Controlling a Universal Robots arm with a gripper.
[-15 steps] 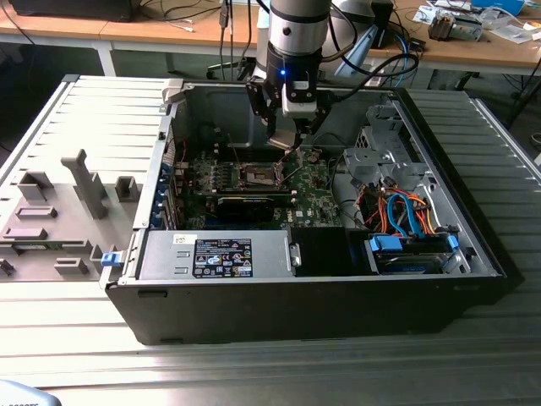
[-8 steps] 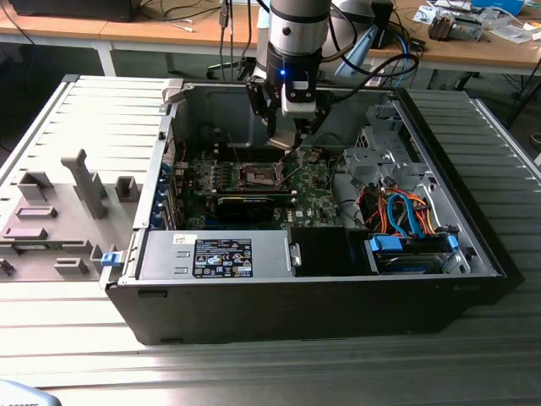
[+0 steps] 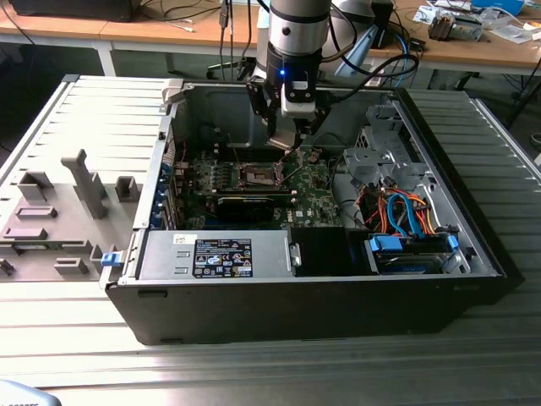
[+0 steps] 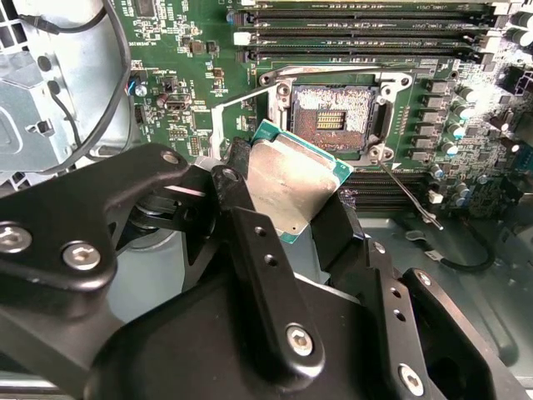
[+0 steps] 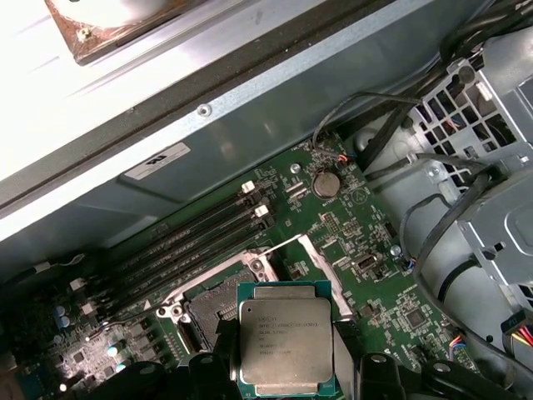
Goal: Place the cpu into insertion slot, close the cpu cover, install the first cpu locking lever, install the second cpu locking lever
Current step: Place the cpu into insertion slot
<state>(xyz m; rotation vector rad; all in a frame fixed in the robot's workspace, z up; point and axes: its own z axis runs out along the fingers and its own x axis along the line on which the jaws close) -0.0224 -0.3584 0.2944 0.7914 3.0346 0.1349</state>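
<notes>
My gripper (image 4: 291,204) is shut on the cpu (image 4: 293,185), a flat square chip with a grey metal face and green edge, clamped by its two opposite sides between black fingers (image 4: 243,218). In the exterior view the gripper (image 3: 286,139) hangs inside the open computer case, just above and behind the insertion slot (image 3: 260,175). The slot (image 4: 333,117) lies uncovered on the green board, its pin field bare, and the chip (image 5: 286,337) hovers tilted beside it, not touching. The cpu cover (image 5: 326,271) stands swung up next to the slot (image 5: 215,307). A thin locking lever (image 4: 410,198) sticks out free.
The case (image 3: 296,292) lies on its side on a slatted metal table. Black memory slots (image 4: 358,25) run beside the socket. A metal drive cage with blue and orange cables (image 3: 406,216) fills the exterior view's right; a grey fixture tray (image 3: 59,220) lies at its left.
</notes>
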